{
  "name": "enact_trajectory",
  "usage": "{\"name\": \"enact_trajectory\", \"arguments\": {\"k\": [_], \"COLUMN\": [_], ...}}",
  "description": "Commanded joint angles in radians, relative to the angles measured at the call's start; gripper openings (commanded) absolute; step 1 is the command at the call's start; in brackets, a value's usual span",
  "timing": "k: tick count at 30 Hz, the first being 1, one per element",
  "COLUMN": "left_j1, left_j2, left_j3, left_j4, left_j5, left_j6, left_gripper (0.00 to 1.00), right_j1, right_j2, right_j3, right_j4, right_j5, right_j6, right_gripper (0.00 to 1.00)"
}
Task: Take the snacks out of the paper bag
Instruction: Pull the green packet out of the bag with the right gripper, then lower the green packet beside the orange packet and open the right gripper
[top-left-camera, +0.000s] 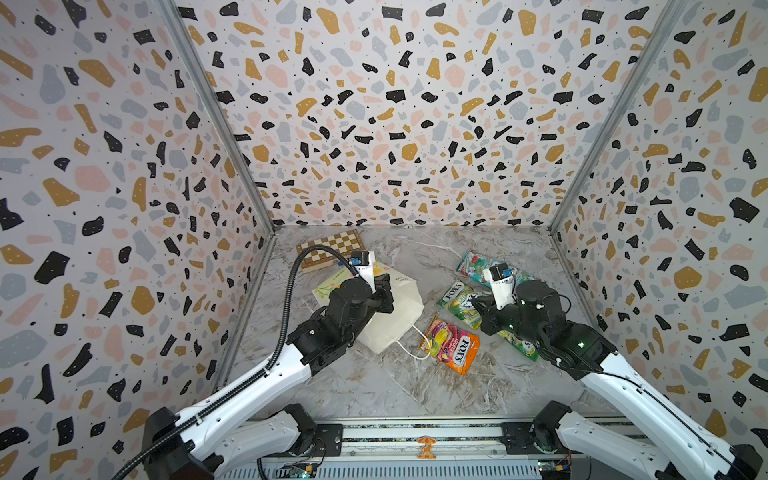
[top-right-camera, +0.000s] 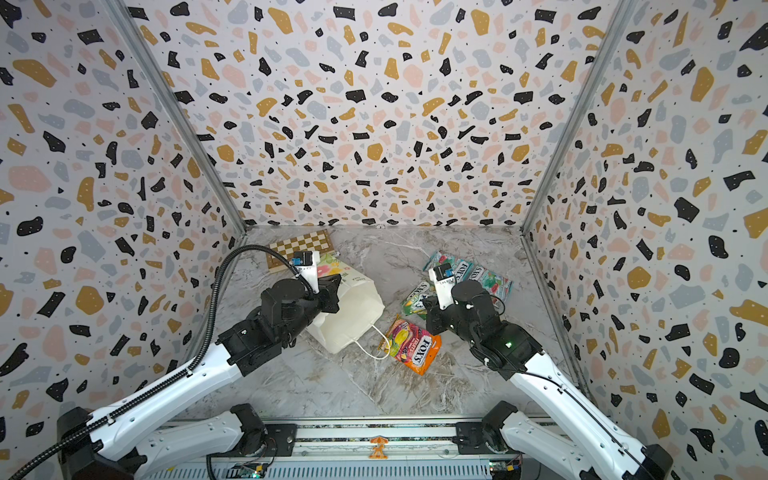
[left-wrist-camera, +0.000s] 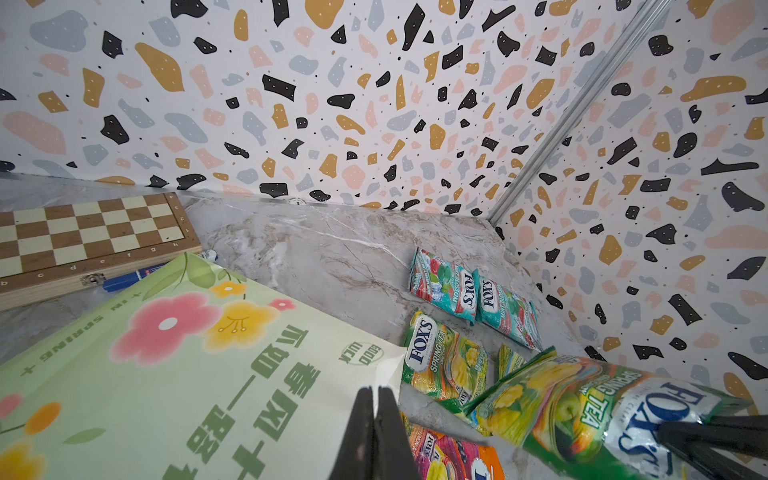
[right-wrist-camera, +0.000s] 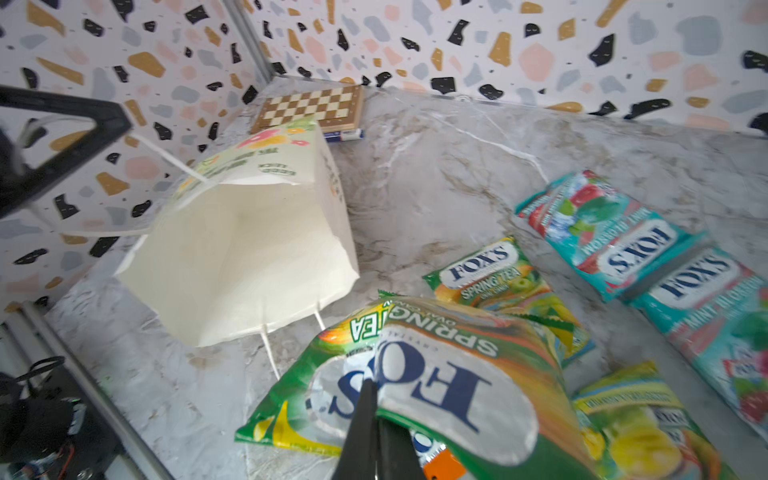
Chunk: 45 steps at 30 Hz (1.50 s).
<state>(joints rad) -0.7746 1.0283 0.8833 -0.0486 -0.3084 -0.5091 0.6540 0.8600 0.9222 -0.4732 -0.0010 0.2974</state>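
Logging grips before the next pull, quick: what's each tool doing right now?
Left tool: closed on the paper bag's cord handle.
Right tool: closed on a green-yellow Spring Tea packet.

the paper bag (right-wrist-camera: 241, 257) was matt white paper, softly creased, with a printed outer face; its handles (right-wrist-camera: 269, 353) were thin white cord. the green packet (right-wrist-camera: 457, 374) and the orange packet (top-left-camera: 455, 345) were glossy, crinkled plastic film that caught the light. the chessboard (left-wrist-camera: 91, 237) was smooth wood with a small metal latch (left-wrist-camera: 92, 279). the tabletop (left-wrist-camera: 332, 257) looked smooth and marble-patterned, with a faint sheen. the corner rail (left-wrist-camera: 573, 112) was pale metal.
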Motion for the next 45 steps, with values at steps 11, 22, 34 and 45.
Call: {"name": "enact_trajectory", "arguments": {"k": [11, 22, 34, 45], "left_j1": [-0.002, -0.002, 0.0, -0.001], "left_j2": [-0.005, -0.012, -0.021, -0.02], "left_j3": [0.026, 0.016, 0.013, 0.014], "left_j4": [0.019, 0.025, 0.029, 0.03], "left_j5": [-0.011, -0.005, -0.001, 0.002], "left_j6": [0.012, 0.008, 0.009, 0.01], "left_gripper": [0.0, 0.0, 0.0, 0.0], "right_j1": [-0.02, -0.021, -0.02, -0.002], "right_j2": [-0.082, -0.167, -0.215, -0.238], "right_j3": [-0.07, -0.163, -0.269, -0.24], "right_j4": [-0.214, -0.32, -0.391, -0.479], "right_j5": [0.11, 0.133, 0.152, 0.259], "right_j6": [0.172, 0.383, 0.525, 0.597], "right_gripper": [0.0, 0.0, 0.08, 0.47]}}
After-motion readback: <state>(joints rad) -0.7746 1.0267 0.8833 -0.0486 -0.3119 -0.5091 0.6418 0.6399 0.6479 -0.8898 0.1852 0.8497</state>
